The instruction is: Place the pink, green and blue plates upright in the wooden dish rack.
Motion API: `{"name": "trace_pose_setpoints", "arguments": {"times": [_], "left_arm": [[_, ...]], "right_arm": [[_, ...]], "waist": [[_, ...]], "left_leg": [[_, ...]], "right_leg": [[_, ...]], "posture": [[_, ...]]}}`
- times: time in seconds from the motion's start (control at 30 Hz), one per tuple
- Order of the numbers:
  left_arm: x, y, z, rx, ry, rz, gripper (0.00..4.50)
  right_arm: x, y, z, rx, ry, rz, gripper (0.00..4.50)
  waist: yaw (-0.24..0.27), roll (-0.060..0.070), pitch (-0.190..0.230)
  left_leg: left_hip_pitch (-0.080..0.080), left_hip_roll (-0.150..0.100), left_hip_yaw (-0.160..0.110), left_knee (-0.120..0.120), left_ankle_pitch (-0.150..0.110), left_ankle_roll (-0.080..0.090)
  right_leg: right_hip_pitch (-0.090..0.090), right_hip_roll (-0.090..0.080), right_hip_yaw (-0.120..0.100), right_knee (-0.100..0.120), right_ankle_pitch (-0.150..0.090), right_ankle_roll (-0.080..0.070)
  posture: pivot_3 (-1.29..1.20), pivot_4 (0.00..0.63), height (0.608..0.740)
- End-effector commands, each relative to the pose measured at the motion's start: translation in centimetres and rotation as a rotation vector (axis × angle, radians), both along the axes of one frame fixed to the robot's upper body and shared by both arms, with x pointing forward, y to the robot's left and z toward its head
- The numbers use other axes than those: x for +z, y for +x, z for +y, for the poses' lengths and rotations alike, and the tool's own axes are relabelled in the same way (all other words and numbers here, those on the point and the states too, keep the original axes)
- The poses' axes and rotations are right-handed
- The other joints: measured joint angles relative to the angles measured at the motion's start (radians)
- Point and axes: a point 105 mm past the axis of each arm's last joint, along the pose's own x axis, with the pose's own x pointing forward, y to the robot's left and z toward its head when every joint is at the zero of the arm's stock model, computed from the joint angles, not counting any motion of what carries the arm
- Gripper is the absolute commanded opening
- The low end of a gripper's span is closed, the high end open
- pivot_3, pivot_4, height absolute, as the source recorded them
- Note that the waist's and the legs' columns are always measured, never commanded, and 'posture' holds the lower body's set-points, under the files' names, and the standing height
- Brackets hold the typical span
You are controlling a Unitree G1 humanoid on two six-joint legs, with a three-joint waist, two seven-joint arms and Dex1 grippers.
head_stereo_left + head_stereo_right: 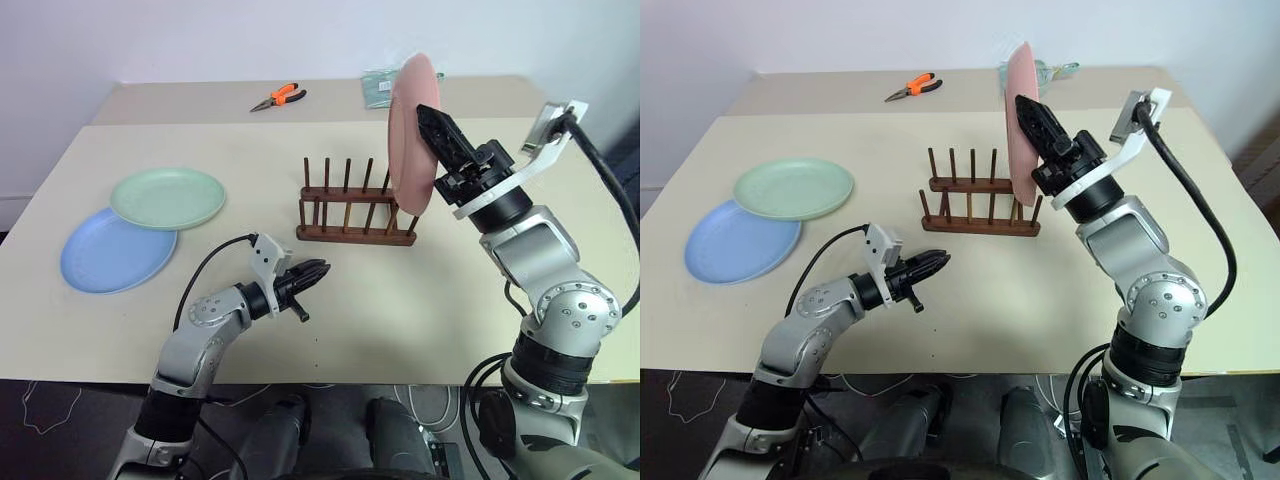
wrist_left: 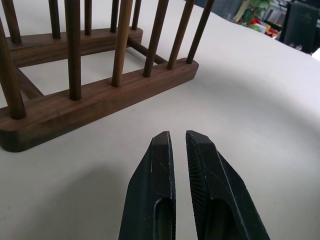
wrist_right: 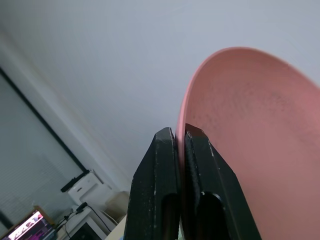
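Note:
The pink plate [image 1: 410, 135] is held upright in the air above the right end of the wooden dish rack [image 1: 345, 232], and my right gripper [image 1: 425, 112] is shut on its upper rim. In the right wrist view the rim of the pink plate [image 3: 250, 140] sits pinched between the fingers. The plate's lower edge is above the rightmost pegs; it does not yet rest in a slot. The green plate [image 1: 167, 197] lies flat at the left, overlapping the blue plate [image 1: 105, 255]. My left gripper [image 1: 322, 268] hovers shut and empty just in front of the rack [image 2: 90, 100].
Orange-handled pliers [image 1: 280, 97] lie on the far table, with a greenish packet [image 1: 378, 88] behind the pink plate. The table's front edge [image 1: 330, 378] runs just below my left arm.

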Motion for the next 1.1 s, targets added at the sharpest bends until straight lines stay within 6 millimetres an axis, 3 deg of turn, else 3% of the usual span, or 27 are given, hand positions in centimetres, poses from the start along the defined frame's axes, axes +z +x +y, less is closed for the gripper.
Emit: {"name": "trace_pose_setpoints", "arguments": {"times": [0.03, 0.17, 0.27, 0.33, 0.43, 0.53, 0.63, 0.67, 0.77, 0.83, 0.97, 1.1], "left_arm": [[1.7, -0.4, 0.1, -0.01, -0.028, -0.063, 0.46], [2.1, -0.7, 0.0, -0.034, -0.02, -0.093, 0.46], [2.3, -1.0, 0.0, -0.042, -0.009, -0.119, 0.46], [2.4, -1.0, 0.0, -0.041, 0.003, -0.129, 0.46], [2.4, -1.0, 0.1, -0.031, 0.004, -0.136, 0.46], [2.5, -0.8, 0.6, -0.011, 0.006, -0.14, 0.46], [3.1, 0.2, 2.1, 0.077, -0.016, -0.145, 1.34], [3.4, 0.7, 2.8, 0.122, -0.029, -0.15, 1.82], [5.2, 3.0, 6.8, 0.383, -0.073, -0.201, 3.35], [6.7, 4.7, 11.3, 0.67, -0.126, -0.231, 4.42], [8.9, 4.6, 19.8, 1.186, -0.208, -0.269, 4.47], [8.6, 3.2, 24.0, 1.465, -0.246, -0.201, 4.47]], "right_arm": [[-0.4, 0.9, -0.5, -0.031, 0.059, 0.049, 0.07], [-1.0, 2.2, -1.0, -0.05, 0.097, 0.109, 0.07], [-1.0, 2.8, -1.5, -0.078, 0.073, 0.109, 0.99], [-0.9, 3.2, -2.0, -0.117, 0.037, 0.096, 1.93], [0.0, 3.2, -2.9, -0.226, -0.158, -0.002, 3.4], [1.4, 2.8, -3.9, -0.326, -0.403, -0.149, 3.4], [2.7, 2.6, -4.9, -0.404, -0.567, -0.259, 3.46], [3.0, 2.4, -5.0, -0.42, -0.642, -0.306, 3.72], [4.0, 1.3, -3.8, -0.391, -0.833, -0.463, 4.5], [4.6, 0.6, -2.1, -0.349, -0.907, -0.551, 4.5], [3.5, -0.7, 1.8, -0.193, -0.985, -0.654, 4.5], [1.3, -0.9, 4.0, -0.09, -0.991, -0.654, 4.5]], "waist": [[0.0, 0.0, 0.0], [-0.001, 0.0, 0.0], [-0.002, 0.001, 0.0], [-0.001, 0.001, 0.001], [0.001, 0.002, 0.001], [0.003, 0.002, 0.001], [0.001, 0.002, 0.001], [-0.001, 0.002, 0.002], [0.0, 0.002, 0.002], [-0.001, 0.002, 0.002], [-0.005, -0.002, 0.003], [0.004, -0.007, 0.004]], "left_leg": [[0.0, 0.0, 0.0, 0.0, 0.0, 0.0], [0.0, 0.0, 0.0, 0.0, 0.0, 0.0], [0.0, 0.0, 0.0, 0.0, 0.0, 0.0], [0.0, 0.0, 0.001, 0.0, 0.0, 0.0], [0.0, 0.0, 0.001, 0.0, 0.0, 0.0], [0.0, 0.0, 0.002, 0.0, 0.0, 0.0], [0.0, 0.0, 0.003, 0.0, 0.0, 0.0], [0.0, 0.0, 0.003, 0.0, 0.0, 0.0], [0.0, 0.0, 0.004, 0.0, 0.0, 0.0], [0.0, 0.001, 0.004, 0.001, 0.0, 0.0], [0.0, 0.001, 0.004, 0.001, 0.0, 0.0], [0.0, 0.0, 0.004, 0.001, -0.002, 0.0]], "right_leg": [[0.0, 0.0, 0.0, 0.0, 0.0, 0.0], [0.0, 0.0, 0.0, 0.0, 0.0, 0.0], [0.0, 0.0, 0.0, 0.0, 0.0, 0.0], [0.0, 0.0, 0.0, 0.0, 0.0, 0.0], [0.0, 0.0, 0.0, 0.0, 0.0, 0.0], [0.0, -0.001, 0.0, -0.001, 0.0, 0.0], [0.0, -0.001, 0.0, -0.001, 0.0, 0.001], [0.0, -0.001, 0.0, -0.001, 0.0, 0.001], [0.0, -0.001, 0.001, 0.0, 0.0, 0.001], [0.0, 0.0, 0.0, 0.0, 0.0, 0.001], [-0.001, -0.001, 0.0, -0.001, 0.001, 0.002], [0.0, -0.001, 0.0, -0.001, 0.001, 0.005]], "posture": [[0.0, 0.15, 0.74], [0.0, 0.15, 0.74], [0.0, 0.15, 0.74], [0.0, 0.15, 0.74], [0.0, 0.15, 0.74], [0.0, 0.15, 0.74], [0.0, 0.15, 0.74], [0.0, 0.15, 0.74], [0.0, 0.15, 0.74], [0.0, 0.15, 0.74], [0.0, 0.15, 0.74], [0.0, 0.15, 0.74]]}}
